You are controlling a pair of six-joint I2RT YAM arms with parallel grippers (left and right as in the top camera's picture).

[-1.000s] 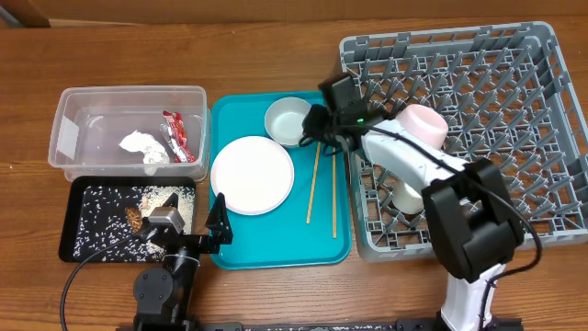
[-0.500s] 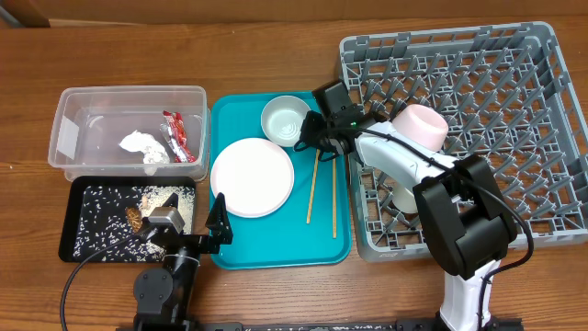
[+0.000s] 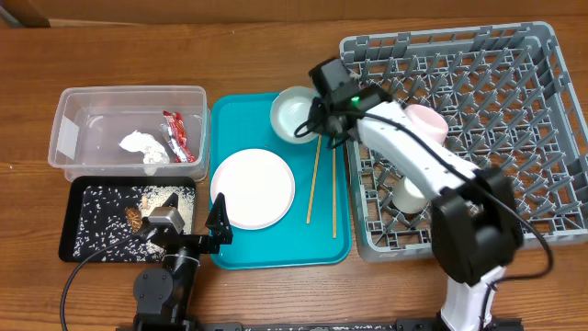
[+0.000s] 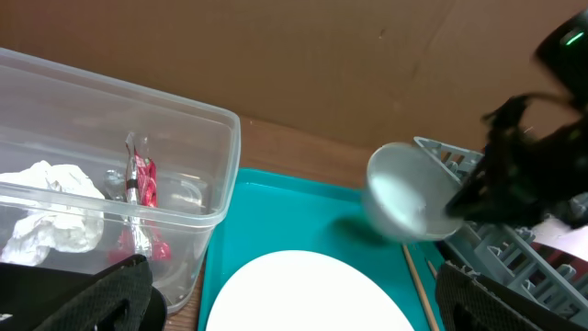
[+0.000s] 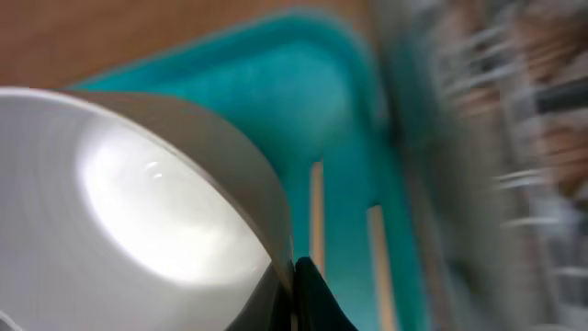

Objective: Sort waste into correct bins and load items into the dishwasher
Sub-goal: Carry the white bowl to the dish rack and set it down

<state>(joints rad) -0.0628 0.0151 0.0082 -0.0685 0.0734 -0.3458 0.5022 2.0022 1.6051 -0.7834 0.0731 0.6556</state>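
My right gripper (image 3: 316, 118) is shut on the rim of the pale bowl (image 3: 294, 115) and holds it tilted above the far end of the teal tray (image 3: 276, 246). The right wrist view shows the jaws (image 5: 294, 268) pinching the bowl's (image 5: 138, 202) edge. The bowl also shows in the left wrist view (image 4: 409, 193). The large white plate (image 3: 253, 189) and two chopsticks (image 3: 313, 184) lie on the tray. My left gripper (image 3: 190, 227) is open and empty at the table's front. The grey dish rack (image 3: 514, 119) holds a pink cup (image 3: 427, 124) and a white cup (image 3: 411, 193).
The clear tub (image 3: 129, 90) at left holds the red-and-white wrapper (image 3: 175, 134) and the white napkin (image 3: 142, 147). The black tray (image 3: 69, 241) in front of it holds rice grains and brown bits.
My right gripper has lifted the bowl off the teal tray and tilted it, moving slightly toward the rack. The left arm has not moved.
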